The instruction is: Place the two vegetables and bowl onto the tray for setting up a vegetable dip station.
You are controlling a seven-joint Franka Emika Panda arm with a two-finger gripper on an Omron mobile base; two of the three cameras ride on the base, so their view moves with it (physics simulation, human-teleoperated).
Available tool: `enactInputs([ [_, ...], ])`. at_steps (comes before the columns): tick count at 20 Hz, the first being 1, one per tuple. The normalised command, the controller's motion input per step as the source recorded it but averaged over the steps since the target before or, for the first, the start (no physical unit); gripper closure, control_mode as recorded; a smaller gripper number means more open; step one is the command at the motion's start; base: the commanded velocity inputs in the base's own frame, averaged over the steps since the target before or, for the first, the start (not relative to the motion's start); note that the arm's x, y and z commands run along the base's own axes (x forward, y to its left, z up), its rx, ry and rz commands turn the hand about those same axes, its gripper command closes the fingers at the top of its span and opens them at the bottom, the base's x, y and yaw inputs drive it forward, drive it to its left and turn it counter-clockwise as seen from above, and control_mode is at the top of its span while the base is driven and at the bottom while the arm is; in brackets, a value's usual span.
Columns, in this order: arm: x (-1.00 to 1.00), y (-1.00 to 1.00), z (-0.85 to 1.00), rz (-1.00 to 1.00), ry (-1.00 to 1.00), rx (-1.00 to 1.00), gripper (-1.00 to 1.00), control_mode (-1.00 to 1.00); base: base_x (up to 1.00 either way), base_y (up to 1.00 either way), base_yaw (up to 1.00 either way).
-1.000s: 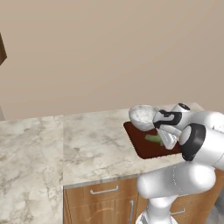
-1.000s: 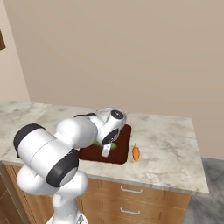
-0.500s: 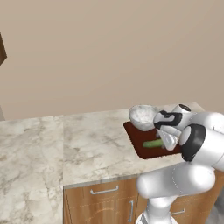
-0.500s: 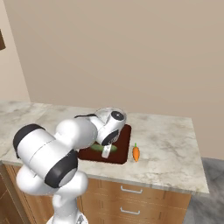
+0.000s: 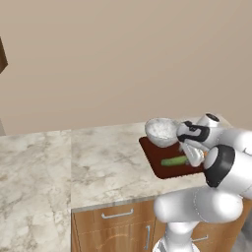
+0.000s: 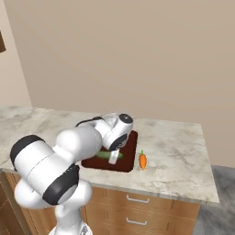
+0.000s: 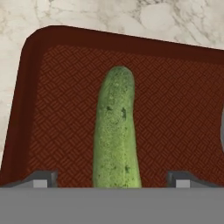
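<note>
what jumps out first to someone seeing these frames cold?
Probably the dark green elongated cucumber lying flat on the dark reddish-brown rectangular tray, with the open gripper right over it, one fingertip to each side. Next, the round speckled grey-white bowl sitting at the tray's far end. Last, the small orange carrot with a green tip, lying on the marble counter just off the tray's right edge.
</note>
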Motion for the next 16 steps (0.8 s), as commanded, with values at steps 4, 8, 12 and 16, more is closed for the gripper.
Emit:
enactInputs([
  [4,-0.20,-0.20,0.19,0.00,0.00,0.00,-1.00,-1.00,0.00,0.00,0.00],
  [8,-0.27,-0.17,0.13,0.00,0.00,0.00,-1.00,-1.00,0.00,0.00,0.00],
  [12,-0.26,-0.18,0.14,-0.02,0.00,0.00,-1.00,-1.00,0.00,0.00,0.00],
  [16,-0.19,-0.22,0.26,-0.09,0.00,0.00,-1.00,-1.00,0.00,0.00,0.00],
])
